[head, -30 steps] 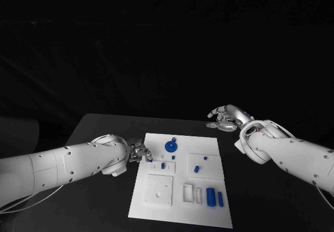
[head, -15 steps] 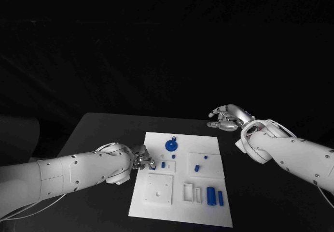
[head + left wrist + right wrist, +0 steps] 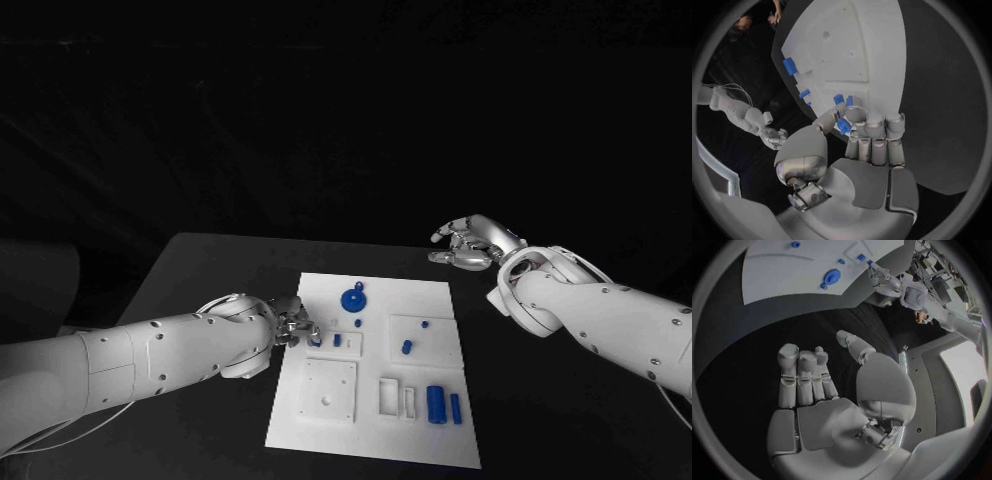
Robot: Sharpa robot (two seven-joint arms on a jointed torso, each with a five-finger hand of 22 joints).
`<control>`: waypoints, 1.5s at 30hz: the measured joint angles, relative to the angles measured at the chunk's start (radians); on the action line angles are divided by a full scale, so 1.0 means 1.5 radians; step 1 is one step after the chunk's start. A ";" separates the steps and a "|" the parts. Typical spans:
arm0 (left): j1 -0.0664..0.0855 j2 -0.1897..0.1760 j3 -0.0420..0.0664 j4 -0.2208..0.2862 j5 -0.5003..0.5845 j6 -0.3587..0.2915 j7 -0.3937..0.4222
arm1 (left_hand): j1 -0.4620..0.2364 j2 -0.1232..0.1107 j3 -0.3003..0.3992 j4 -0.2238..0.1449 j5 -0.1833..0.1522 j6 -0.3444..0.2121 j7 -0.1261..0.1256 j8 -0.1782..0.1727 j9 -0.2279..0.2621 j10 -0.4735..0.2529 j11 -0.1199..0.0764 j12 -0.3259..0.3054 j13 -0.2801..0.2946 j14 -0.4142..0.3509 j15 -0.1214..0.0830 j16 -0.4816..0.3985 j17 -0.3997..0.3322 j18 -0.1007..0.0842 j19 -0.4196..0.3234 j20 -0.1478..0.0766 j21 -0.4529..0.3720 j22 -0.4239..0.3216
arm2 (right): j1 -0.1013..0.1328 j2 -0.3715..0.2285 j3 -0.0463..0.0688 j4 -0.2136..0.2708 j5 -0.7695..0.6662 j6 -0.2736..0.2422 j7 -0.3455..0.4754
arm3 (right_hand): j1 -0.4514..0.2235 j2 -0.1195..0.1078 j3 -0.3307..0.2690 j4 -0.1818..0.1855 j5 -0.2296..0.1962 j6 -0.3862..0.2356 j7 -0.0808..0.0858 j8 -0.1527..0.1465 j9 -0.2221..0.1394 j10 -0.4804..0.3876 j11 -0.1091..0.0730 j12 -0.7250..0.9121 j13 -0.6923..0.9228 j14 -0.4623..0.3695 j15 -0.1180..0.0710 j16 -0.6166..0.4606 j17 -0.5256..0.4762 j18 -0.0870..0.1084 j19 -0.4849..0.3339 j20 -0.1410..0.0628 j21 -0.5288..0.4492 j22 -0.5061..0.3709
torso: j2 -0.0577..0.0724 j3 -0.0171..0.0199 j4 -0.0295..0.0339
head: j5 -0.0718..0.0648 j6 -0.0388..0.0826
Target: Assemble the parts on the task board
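The left hand (image 3: 293, 328) pinches a small blue part (image 3: 843, 126) at the task board's (image 3: 433, 440) left edge. The right hand (image 3: 473, 243) hovers beyond the board's far right corner over the counter (image 3: 216, 262), its fingers (image 3: 799, 375) apart and grasping nothing.

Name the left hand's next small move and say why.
Probably lower the blue part it pinches into the board's raised block just ahead. The left hand sits at the board's left edge with the part at its fingertips, close over that block; the right hand is off the board, holding nothing.
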 measured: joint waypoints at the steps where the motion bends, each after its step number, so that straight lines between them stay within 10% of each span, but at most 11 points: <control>1: 0.000 0.001 0.000 -0.001 -0.001 -0.001 0.000 | 0.000 0.000 0.000 0.000 0.000 0.000 0.000 0.000 0.000 0.000 0.000 0.000 0.000 0.000 0.000 0.000 0.000 0.000 0.001 0.001 0.000 0.000 | 0.000 0.000 0.000 0.000 0.000 0.000 0.000 | 0.000 0.000 0.000 0.000 0.000 0.000 0.000 0.000 0.000 0.000 0.000 0.000 0.000 0.000 0.000 0.000 0.000 0.000 0.000 0.000 0.000 0.000 | 0.000 0.0001 0.0000 | 0.000 0.000; 45: -0.011 0.018 0.001 -0.023 -0.035 -0.019 -0.003 | -0.003 0.003 0.001 0.000 -0.005 0.003 -0.001 0.000 0.002 0.003 -0.005 0.000 -0.001 0.004 -0.001 0.000 -0.001 0.002 0.003 -0.001 0.000 0.000 | 0.000 -0.002 0.000 0.003 0.000 0.001 0.000 | 0.000 0.000 -0.002 0.002 0.003 0.001 0.001 0.000 0.000 0.000 0.000 0.000 -0.002 0.000 0.000 0.000 0.000 0.000 -0.003 0.000 -0.003 0.000 | 0.000 -0.0004 0.0003 | -0.008 -0.001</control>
